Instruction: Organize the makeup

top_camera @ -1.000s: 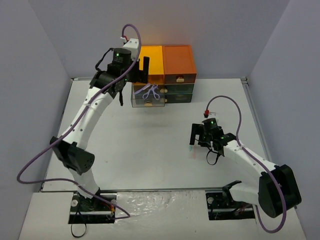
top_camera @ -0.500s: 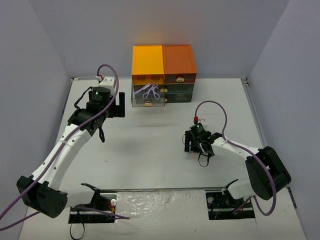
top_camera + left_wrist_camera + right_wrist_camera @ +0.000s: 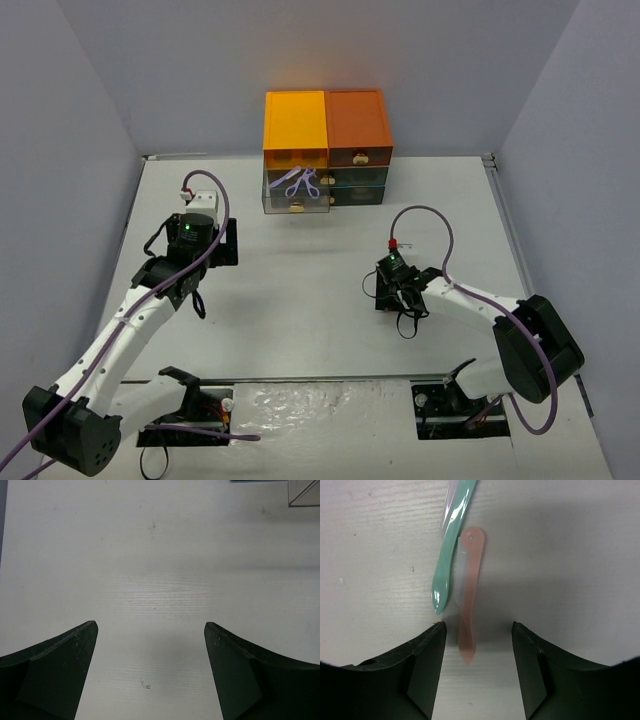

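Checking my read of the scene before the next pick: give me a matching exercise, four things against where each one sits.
Things:
1. pink stick
2. mint stick
3. purple scissor-like curler
4. left hand

Places:
A. inside the pulled-out clear drawer
B. open, over bare table
C. lying centred in the gap of the open right hand
D. alongside the pink stick, off-centre

Pairs: 1-C, 2-D, 3-A, 4-B
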You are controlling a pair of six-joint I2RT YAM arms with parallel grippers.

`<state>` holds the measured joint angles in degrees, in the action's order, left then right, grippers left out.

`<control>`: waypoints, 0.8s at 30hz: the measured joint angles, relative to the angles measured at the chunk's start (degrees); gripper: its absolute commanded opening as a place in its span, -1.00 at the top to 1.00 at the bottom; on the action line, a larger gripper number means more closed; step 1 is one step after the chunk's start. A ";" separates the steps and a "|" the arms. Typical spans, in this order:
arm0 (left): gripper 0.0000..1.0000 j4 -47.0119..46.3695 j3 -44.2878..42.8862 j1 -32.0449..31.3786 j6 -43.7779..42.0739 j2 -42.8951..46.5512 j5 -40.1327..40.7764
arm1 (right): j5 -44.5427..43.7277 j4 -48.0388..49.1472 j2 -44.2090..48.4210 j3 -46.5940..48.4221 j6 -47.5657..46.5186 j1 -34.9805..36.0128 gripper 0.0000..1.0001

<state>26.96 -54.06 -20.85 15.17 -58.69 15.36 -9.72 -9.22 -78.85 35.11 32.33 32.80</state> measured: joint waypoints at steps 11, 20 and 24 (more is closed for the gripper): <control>-0.71 -4.28 3.27 0.65 -0.06 1.16 1.83 | -1.80 -1.11 -2.08 2.00 0.41 -0.83 0.14; -0.71 -4.94 3.27 0.84 -0.06 1.15 1.75 | -1.63 -0.63 -7.54 6.91 -1.47 -3.50 0.16; -0.71 -4.96 3.27 0.96 -0.08 1.15 1.59 | -1.13 1.35 -9.03 7.84 -1.63 -3.52 0.52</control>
<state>22.00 -50.78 -19.89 15.09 -57.54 16.95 -10.86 -7.87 -87.88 42.95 30.70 29.28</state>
